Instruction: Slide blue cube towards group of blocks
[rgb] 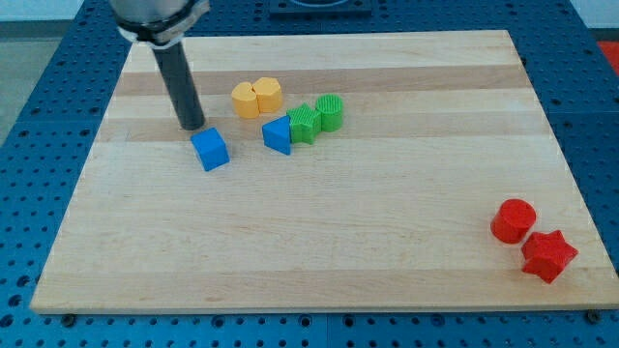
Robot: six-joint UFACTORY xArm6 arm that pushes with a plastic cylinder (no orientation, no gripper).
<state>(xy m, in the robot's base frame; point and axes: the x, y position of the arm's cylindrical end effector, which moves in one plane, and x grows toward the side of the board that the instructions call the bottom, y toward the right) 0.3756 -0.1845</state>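
The blue cube (210, 150) sits on the wooden board (319, 242) at the view's upper left. My tip (193, 127) stands just above and to the left of the cube, close to its top-left corner. To the cube's right lies the group of blocks: a blue triangular block (278, 134), a green star-shaped block (305, 123), a green cylinder (330, 112), and two yellow blocks (246, 100) (268, 94) side by side above them. A small gap separates the cube from the blue triangular block.
A red cylinder (513, 220) and a red star-shaped block (548, 255) sit near the board's lower right corner. A blue perforated table (29, 145) surrounds the board.
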